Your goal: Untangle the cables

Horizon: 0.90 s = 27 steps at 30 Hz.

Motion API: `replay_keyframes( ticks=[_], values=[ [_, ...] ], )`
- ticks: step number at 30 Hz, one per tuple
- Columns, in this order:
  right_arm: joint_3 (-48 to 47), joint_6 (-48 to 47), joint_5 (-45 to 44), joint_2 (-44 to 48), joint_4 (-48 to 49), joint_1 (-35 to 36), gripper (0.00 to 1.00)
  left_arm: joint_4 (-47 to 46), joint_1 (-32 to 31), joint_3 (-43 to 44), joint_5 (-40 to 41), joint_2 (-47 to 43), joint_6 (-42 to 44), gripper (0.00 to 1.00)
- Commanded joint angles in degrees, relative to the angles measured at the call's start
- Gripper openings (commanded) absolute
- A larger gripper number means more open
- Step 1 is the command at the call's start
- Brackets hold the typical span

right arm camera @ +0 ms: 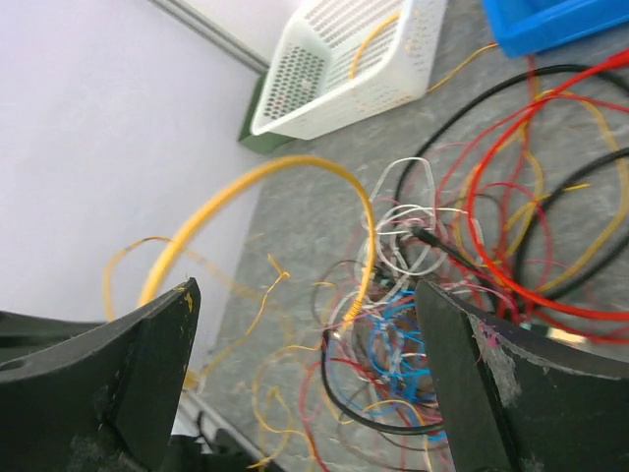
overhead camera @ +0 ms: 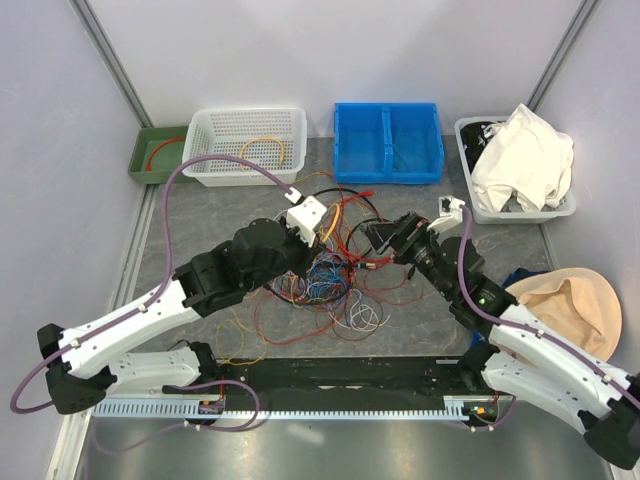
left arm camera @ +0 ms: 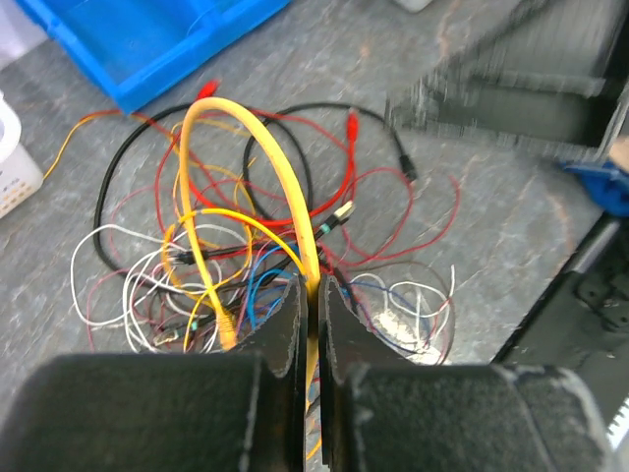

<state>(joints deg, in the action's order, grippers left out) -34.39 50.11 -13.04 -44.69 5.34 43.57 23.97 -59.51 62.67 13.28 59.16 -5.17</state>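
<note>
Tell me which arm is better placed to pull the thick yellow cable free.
Left. The left tool is shut on the thick yellow cable, looped above the jumble of thin coloured wires; the right tool is open, holding nothing.

The left arm lies over one side of the cables and hides the wires under it. The wires are too thin and mixed up to follow. In the left wrist view a yellow cable goes down between the jaws of the left gripper, and the rest of it is hidden. The right arm looks blurry there. In the right wrist view the top edge cuts off the blue bin.
</note>
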Motion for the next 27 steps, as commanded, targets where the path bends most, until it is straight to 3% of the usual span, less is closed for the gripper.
replay_keyframes(
  ticks=[1,6,10,19,22,27],
  values=[
    [-2.43,7.44,14.95,-5.48,8.89,-4.19,0.98,-1.99,0.18,-1.15,3.42,0.08,2.01,0.02],
    [-1.03,16.23,26.99,-15.14,22.85,-6.57,0.98,-2.17,0.09,-1.24,2.72,0.43,1.83,0.02],
    [-2.25,20.20,30.61,-20.96,29.62,-6.66,0.98,-2.17,0.09,-1.33,2.28,0.26,1.57,0.02],
    [-6.83,21.35,29.47,-26.42,33.41,-6.83,0.98,-2.17,0.09,-1.94,0.43,0.78,0.42,0.02],
    [-6.39,17.94,27.20,-23.44,29.22,-7.19,0.97,-1.73,0.09,-1.85,1.48,0.44,-0.37,0.02],
    [-8.06,10.81,21.40,-16.07,8.82,-7.19,0.97,-0.41,0.09,-0.89,8.85,-0.18,-1.16,0.02]
  ],
)
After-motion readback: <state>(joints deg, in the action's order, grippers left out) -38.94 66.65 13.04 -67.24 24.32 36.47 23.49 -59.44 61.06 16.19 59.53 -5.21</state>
